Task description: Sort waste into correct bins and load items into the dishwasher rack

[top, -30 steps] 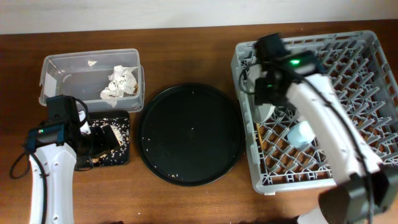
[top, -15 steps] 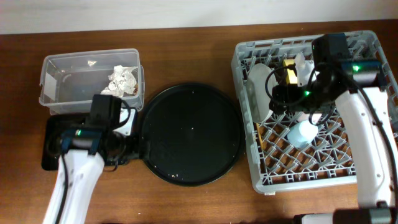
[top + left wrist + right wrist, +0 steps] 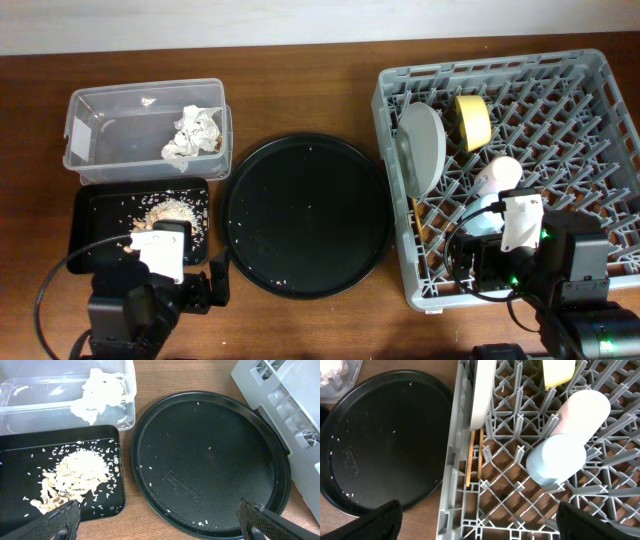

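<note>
The clear tub (image 3: 100, 125) holds crumpled white tissue (image 3: 190, 135), also in the left wrist view (image 3: 97, 395). I cannot make out the wrapper. The shallow black tray (image 3: 95, 215) holds food scraps (image 3: 75, 477) and rice crumbs. The grey rack (image 3: 600, 100) holds the plate (image 3: 425, 148) on edge, the yellow bowl (image 3: 472, 122), the pink cup (image 3: 585, 407), the light-blue cup (image 3: 556, 460) and chopsticks (image 3: 474, 457). My left gripper (image 3: 157, 527) is open and empty, between the black tray and the round tray. My right gripper (image 3: 485, 527) is open and empty over the rack's front left corner.
A large round black tray (image 3: 305, 215) with a few rice grains lies between the bins and the rack. Both arm bases (image 3: 135, 310) (image 3: 560, 290) are at the table's front edge. Bare wooden table shows at the back.
The left arm has risen near the black tray, and the right has pulled back toward the front, still over the rack. The plate, bowl and cups now show uncovered.
</note>
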`<state>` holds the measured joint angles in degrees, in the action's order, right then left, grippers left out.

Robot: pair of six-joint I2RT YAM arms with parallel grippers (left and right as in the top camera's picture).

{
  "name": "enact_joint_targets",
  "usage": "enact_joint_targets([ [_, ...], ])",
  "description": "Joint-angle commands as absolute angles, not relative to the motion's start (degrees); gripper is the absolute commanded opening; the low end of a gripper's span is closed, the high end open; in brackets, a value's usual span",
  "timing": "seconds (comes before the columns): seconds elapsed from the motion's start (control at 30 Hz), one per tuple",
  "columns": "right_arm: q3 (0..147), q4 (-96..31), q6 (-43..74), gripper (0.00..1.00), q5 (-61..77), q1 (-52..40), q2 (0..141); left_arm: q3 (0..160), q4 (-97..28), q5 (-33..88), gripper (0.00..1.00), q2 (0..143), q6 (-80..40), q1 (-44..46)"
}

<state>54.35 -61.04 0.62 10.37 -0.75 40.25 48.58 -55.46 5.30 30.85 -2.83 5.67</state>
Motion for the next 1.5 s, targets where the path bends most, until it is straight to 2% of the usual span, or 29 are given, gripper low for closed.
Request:
enact_joint_targets([
  [0.0, 53.9, -60.8, 0.9, 0.99, 9.8, -0.4, 40.3, 48.0, -55.4, 4.9, 0.99, 30.4, -3.6, 5.6],
  [0.23, 52.3, -57.8, 0.3, 0.99, 6.3, -1.8, 29.5, 48.0, -55.4, 4.9, 0.99, 30.4, -3.6, 5.6],
  [0.47, 20.3, -23.6, 0.9, 0.99, 7.0, -3.9, 2.0, 48.0, -55.4, 4.9, 0.99, 30.4, -3.6, 5.6],
  [0.63, 0.4, 13.7, 0.9, 0.99, 6.7, -3.7, 0.2, 48.0, -55.4, 4.9, 0.99, 30.4, -3.6, 5.6],
  [0.73, 0.3, 10.8, 0.7, 0.99, 5.7, -3.7, 0.2, 48.0, -55.4, 4.9, 0.99, 30.4, -3.6, 5.6],
  [0.83, 0.3, -3.8, 0.7, 0.99, 5.7, -3.7, 0.2, 48.0, -55.4, 4.9, 0.99, 30.4, -3.6, 5.6],
  [1.47, 0.3, -4.0, 0.7, 0.99, 5.5, -3.7, 0.4, 48.0, -55.4, 4.9, 0.99, 30.4, -3.6, 5.6],
])
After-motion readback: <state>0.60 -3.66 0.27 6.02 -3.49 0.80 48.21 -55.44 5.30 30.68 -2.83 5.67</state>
